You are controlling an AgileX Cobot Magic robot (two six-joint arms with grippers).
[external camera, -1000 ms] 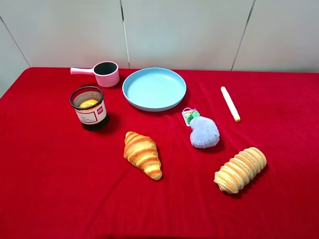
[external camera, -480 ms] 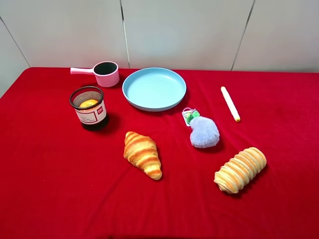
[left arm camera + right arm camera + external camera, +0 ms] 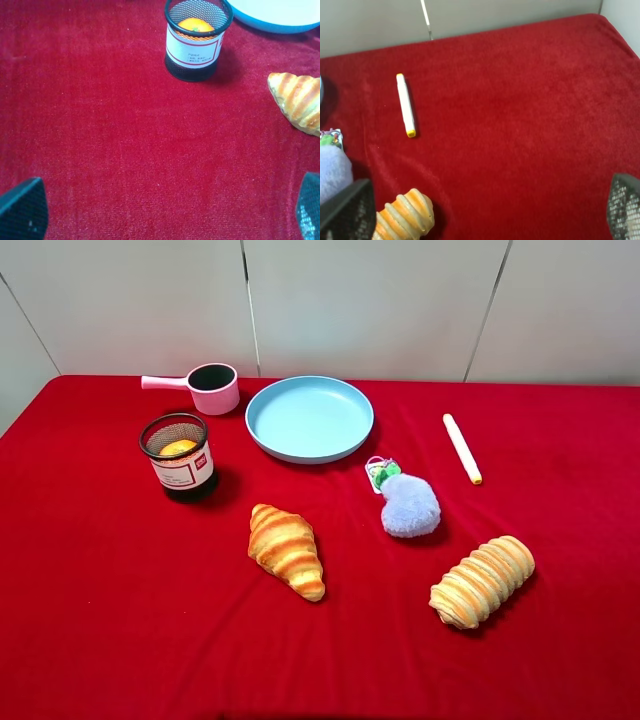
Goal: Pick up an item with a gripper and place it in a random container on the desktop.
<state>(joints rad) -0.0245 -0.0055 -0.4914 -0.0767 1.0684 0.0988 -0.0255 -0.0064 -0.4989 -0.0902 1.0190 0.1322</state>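
Observation:
The orange fruit (image 3: 178, 447) lies inside the black wire-mesh cup (image 3: 183, 472) with a white and red label, standing at the left of the red cloth desktop (image 3: 120, 580). In the left wrist view the fruit (image 3: 195, 25) shows through the rim of the cup (image 3: 194, 55). My left gripper (image 3: 165, 210) is open and empty, well back from the cup, with only its fingertips (image 3: 22, 207) in view. My right gripper (image 3: 485, 210) is open and empty over the right side of the cloth. Neither gripper shows in the exterior high view.
A pink handled cup (image 3: 212, 388) and a light-blue plate (image 3: 310, 418) stand at the back. A croissant (image 3: 287, 548) lies mid-table, a striped bread roll (image 3: 482, 580) at the front right, a blue fluffy toy (image 3: 408, 502) between them, and a white marker (image 3: 462, 448) at the right.

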